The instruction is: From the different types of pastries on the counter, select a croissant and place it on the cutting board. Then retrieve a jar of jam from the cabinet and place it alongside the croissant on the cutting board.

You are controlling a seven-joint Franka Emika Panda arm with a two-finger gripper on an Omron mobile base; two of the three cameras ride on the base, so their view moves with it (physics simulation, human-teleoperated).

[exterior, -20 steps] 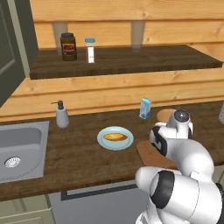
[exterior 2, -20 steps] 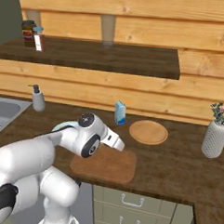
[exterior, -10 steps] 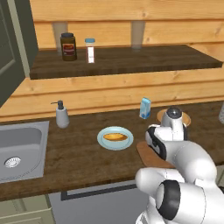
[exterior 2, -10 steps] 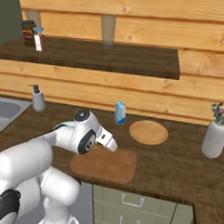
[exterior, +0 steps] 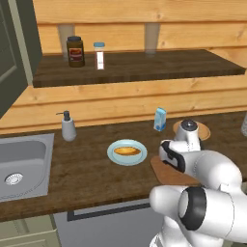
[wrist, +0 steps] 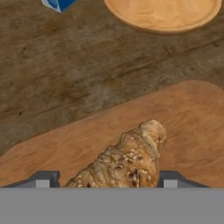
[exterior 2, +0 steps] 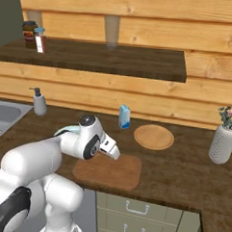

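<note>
End effector (wrist: 107, 177): low over the cutting board (wrist: 183, 113), one finger either side of the croissant (wrist: 127, 159). Compared with a second ago, the arm has swung lower and nearer to the board. The fingers sit at the pastry's flanks, but whether they press on it or have already let go cannot be told from the hand view.

Croissant: golden-tan, lumpy, lying on or just above the near part of the board; contact with the board cannot be confirmed. Judged: the placing step is at or close to its end.

Cutting board (exterior 2: 108, 169): reddish-brown, rounded corners, on the surface (exterior 2: 182, 169) in front of the robot.

Round wooden plate (exterior 2: 153, 137): just beyond the board, apart from it, unchanged.

Blue carton (exterior 2: 124, 116): upright beyond the board, to the left of the round plate, unchanged.

Pale blue plate (exterior: 127, 152) with an oblong pastry (exterior: 126, 151): left of the board, untouched.

Soap dispenser (exterior: 68, 127): well left of the board, by the sink (exterior: 21, 161).

Shelf (exterior: 135, 67): above the board, carrying a dark jar (exterior: 75, 50) and a small white bottle (exterior: 99, 55).

Vase of flowers (exterior 2: 224, 138): well right of the board.

Remaining, as judged: release and lift clear, then fetch the jam from the cabinet.
</note>
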